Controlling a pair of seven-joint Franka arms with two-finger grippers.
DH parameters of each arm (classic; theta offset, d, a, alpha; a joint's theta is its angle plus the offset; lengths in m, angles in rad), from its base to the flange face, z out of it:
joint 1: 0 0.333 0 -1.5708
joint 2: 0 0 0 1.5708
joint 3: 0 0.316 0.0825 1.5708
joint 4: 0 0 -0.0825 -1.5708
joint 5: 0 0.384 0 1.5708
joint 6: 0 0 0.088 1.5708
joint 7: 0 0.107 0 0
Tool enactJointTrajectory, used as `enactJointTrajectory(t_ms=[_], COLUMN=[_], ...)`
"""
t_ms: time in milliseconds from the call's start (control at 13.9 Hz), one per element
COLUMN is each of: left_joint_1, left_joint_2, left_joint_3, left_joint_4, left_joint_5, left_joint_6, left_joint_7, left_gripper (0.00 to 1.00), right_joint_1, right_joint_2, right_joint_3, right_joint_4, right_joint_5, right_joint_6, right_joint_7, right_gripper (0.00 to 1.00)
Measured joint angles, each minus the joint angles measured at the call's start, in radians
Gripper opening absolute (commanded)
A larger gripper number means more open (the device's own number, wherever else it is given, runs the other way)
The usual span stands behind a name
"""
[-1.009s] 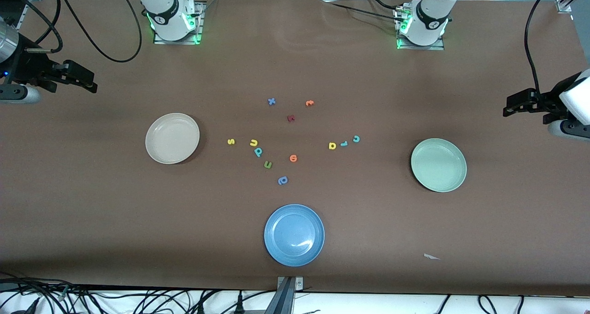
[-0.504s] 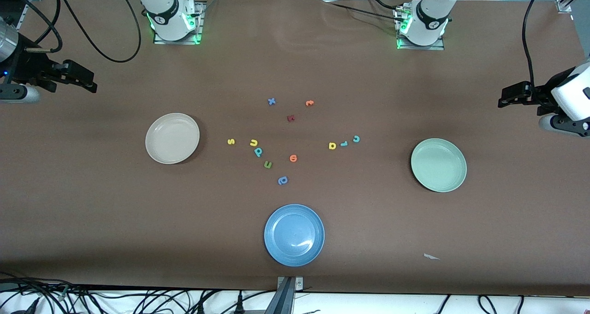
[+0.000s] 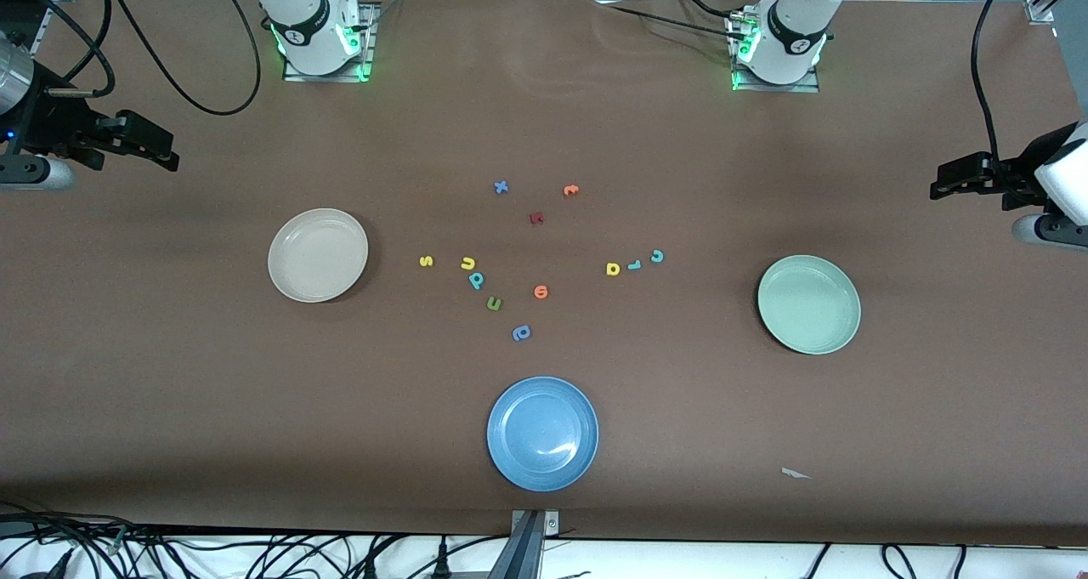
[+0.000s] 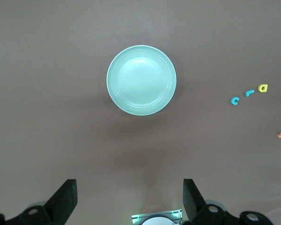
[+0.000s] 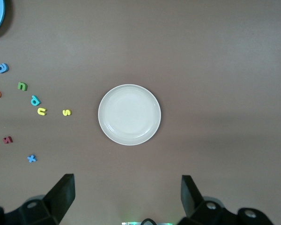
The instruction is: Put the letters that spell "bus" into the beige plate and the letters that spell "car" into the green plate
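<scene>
A: Front view?
B: Beige plate (image 3: 318, 255) toward the right arm's end, green plate (image 3: 808, 303) toward the left arm's end. Between them: yellow s (image 3: 426, 261), yellow u (image 3: 467, 263), teal b (image 3: 476, 280); closer to green, yellow a (image 3: 612, 269), teal r (image 3: 633, 265), teal c (image 3: 656, 256). Blue plate (image 3: 542, 433) nearest the camera.
A: Left wrist view?
B: Left gripper (image 4: 130, 199) spread wide, empty, up over bare table by the green plate.
A: Right wrist view?
B: Right gripper (image 5: 127, 197) likewise released, empty, up beside the beige plate
</scene>
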Motion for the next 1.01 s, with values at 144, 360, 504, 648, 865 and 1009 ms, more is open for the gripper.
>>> enactJointTrajectory(t_ms=[144,360,504,648,865,1009], left_joint_1=[0.006,0.009,0.009,0.009,0.012,0.012], left_joint_2=[0.009,0.033,0.038,0.038,0.038,0.038], left_joint_3=[0.001,0.001,0.0,0.0,0.0,0.0], left_joint_4=[-0.007,-0.009,-0.009,-0.008,-0.008,-0.008], left_joint_5=[0.0,0.0,0.0,0.0,0.0,0.0], left_joint_6=[0.001,0.01,0.021,0.041,0.052,0.062], left_joint_7=[-0.001,-0.001,-0.001,-0.001,-0.001,-0.001], left_gripper=[0.98,0.98,0.98,0.98,0.98,0.98], right_joint_1=[0.0,0.0,0.0,0.0,0.0,0.0], right_joint_2=[0.0,0.0,0.0,0.0,0.0,0.0], right_joint_3=[0.0,0.0,0.0,0.0,0.0,0.0], right_joint_4=[0.0,0.0,0.0,0.0,0.0,0.0], right_joint_5=[0.0,0.0,0.0,0.0,0.0,0.0], right_joint_6=[0.0,0.0,0.0,0.0,0.0,0.0], right_joint_7=[0.0,0.0,0.0,0.0,0.0,0.0], right_gripper=[1.0,1.0,1.0,1.0,1.0,1.0])
